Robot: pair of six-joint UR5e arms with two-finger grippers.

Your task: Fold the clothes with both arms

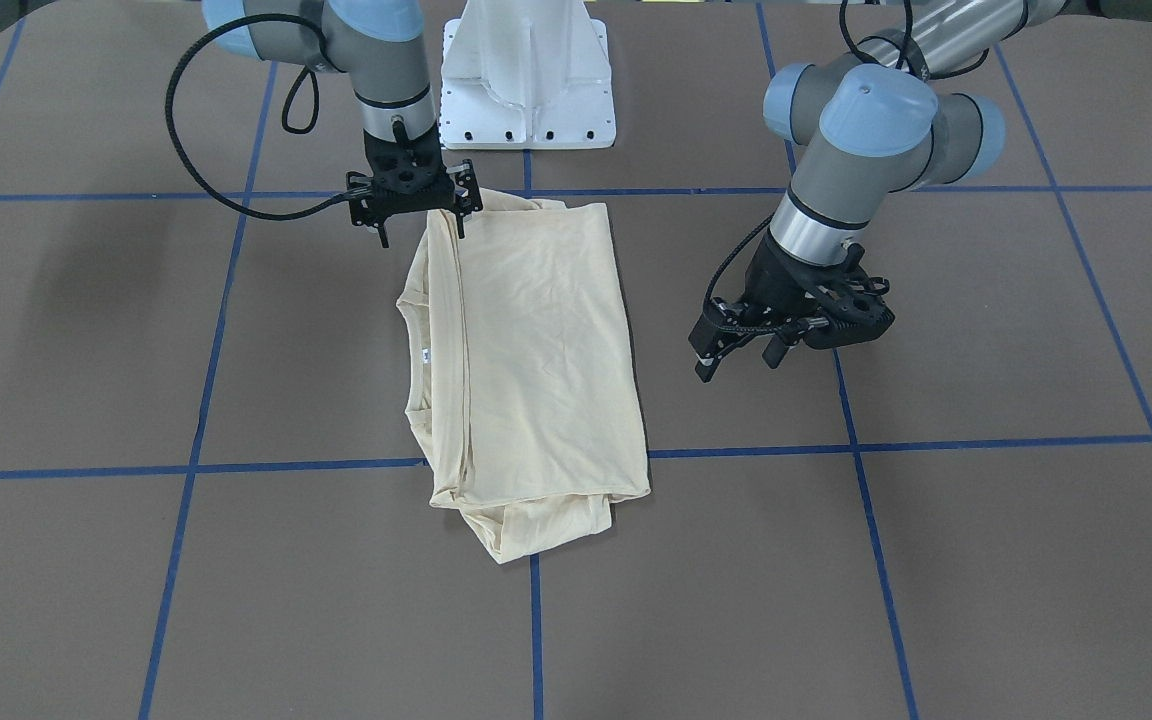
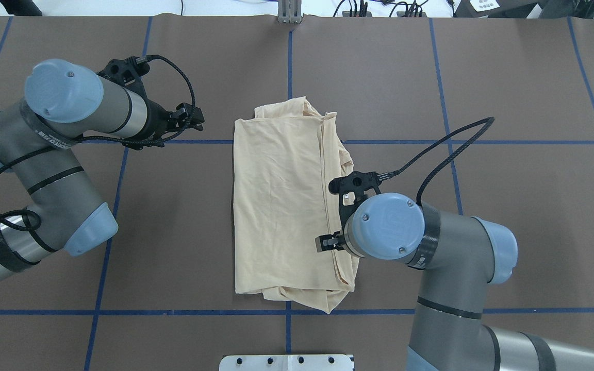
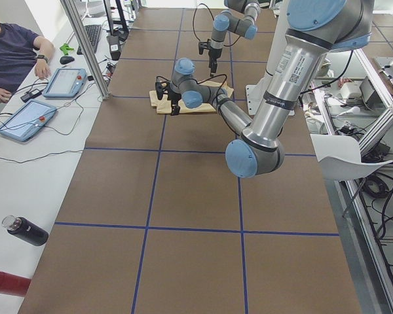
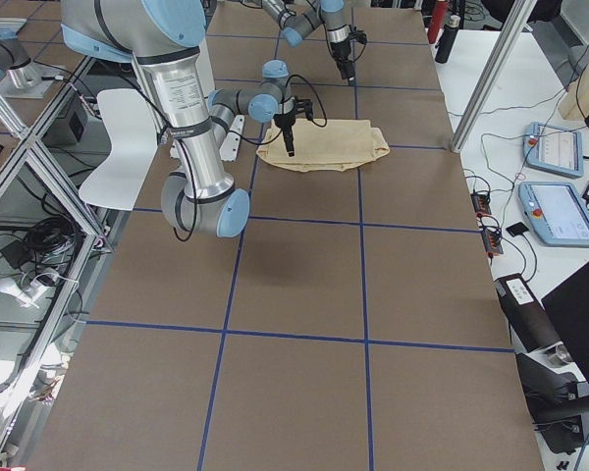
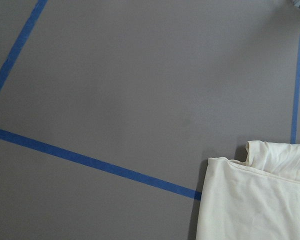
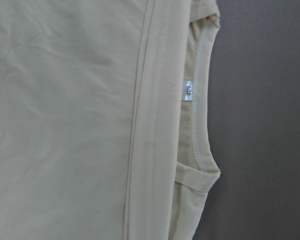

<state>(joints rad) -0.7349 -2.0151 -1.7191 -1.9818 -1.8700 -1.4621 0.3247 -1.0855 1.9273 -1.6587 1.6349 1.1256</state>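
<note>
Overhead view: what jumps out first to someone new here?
The cream T-shirt, folded into a rectangle at the centre of the table, draws the eye. The right gripper hangs open over its corner nearest the robot's base; the left gripper is open over bare table beside it.

Brown tabletop (image 1: 986, 330) is carrying a grid of blue tape lines (image 1: 537, 640). A cream-yellow short-sleeved T-shirt (image 1: 536, 370) is lying folded flat mid-tabletop, covering a tape crossing, with its neckline and white neck label (image 1: 424, 353) facing the end on the robot's right. A white pedestal base (image 1: 528, 80) is sitting at the robot-side edge, near the shirt but apart from it.
</note>
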